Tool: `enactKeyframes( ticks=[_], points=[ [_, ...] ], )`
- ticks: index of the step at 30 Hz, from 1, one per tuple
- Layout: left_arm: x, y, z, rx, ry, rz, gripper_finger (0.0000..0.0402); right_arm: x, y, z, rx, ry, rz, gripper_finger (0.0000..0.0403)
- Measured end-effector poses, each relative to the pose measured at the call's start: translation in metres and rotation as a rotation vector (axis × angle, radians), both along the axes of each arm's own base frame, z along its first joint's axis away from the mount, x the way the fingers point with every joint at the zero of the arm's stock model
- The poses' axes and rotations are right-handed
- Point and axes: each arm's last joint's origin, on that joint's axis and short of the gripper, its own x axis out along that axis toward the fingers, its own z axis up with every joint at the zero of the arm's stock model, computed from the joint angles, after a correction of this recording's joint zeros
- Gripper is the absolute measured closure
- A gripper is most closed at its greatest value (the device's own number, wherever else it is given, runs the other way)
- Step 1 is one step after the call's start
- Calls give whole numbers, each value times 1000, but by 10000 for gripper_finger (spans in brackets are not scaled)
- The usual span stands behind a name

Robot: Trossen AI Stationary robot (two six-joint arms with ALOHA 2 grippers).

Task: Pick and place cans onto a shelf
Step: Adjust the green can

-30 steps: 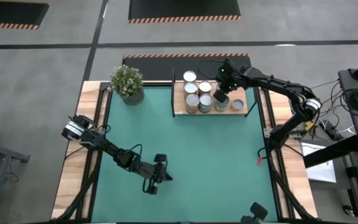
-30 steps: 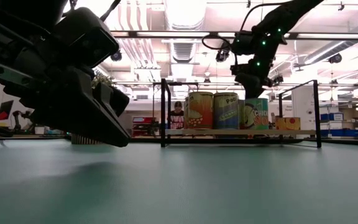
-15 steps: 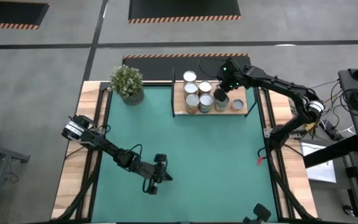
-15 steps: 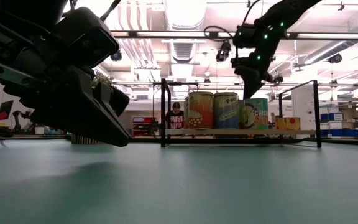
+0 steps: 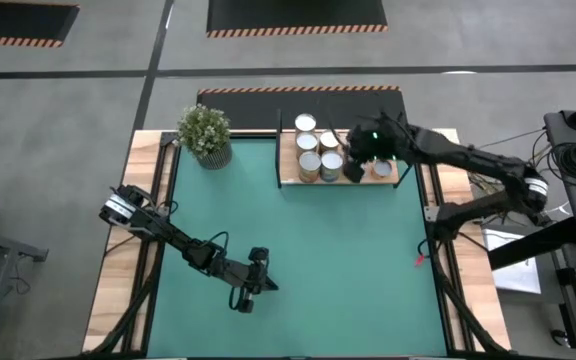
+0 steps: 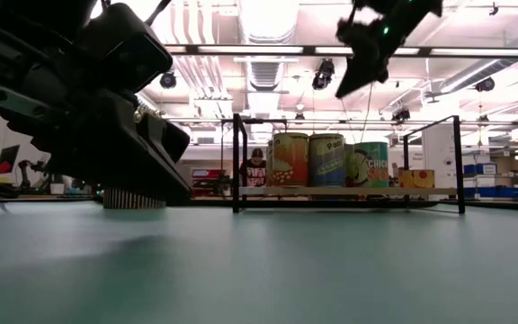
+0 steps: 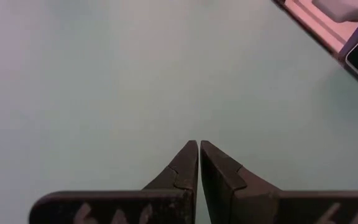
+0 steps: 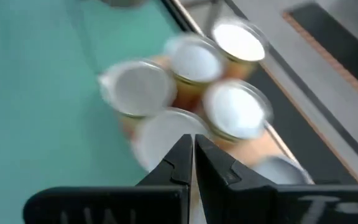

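Several cans [image 5: 309, 143] with silvery tops stand upright on the light-wood shelf [image 5: 289, 160] at the table's far edge; they also show in the low view [image 6: 288, 160] and the right wrist view [image 8: 194, 61]. My right gripper [image 8: 193, 138] is shut and empty. It hovers well above the cans toward the shelf's right end [image 5: 354, 168], high up in the low view [image 6: 343, 92]. My left gripper [image 7: 199, 143] is shut and empty, low over the green mat near the table's near edge [image 5: 247, 300].
A potted green plant [image 5: 205, 133] stands at the mat's far left corner. The green mat [image 5: 298, 250] lies between the shelf and my left arm. The shelf has a thin black frame [image 6: 236, 162]. A small red thing [image 5: 418, 258] lies at the mat's right edge.
My right gripper has risen from just above the green-labelled can to well above the cans, and its arm has drawn back a little toward the table's right edge. The cans stand as before.
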Motion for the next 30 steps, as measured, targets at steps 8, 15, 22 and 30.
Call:
enactKeyframes(
  ticks=[8,15,22,30],
  points=[
    [10,0,10,1,-65,-3,402,1,63,-3,-73,-154,193,394],
    [30,7,26,48,-117,9,402,-3,92,-13,-172,-288,334,394],
    [54,18,42,140,-100,23,402,-13,98,-23,-263,-367,401,394],
    [88,47,71,238,-50,76,402,-24,102,-19,-336,-464,493,394]
  ],
)
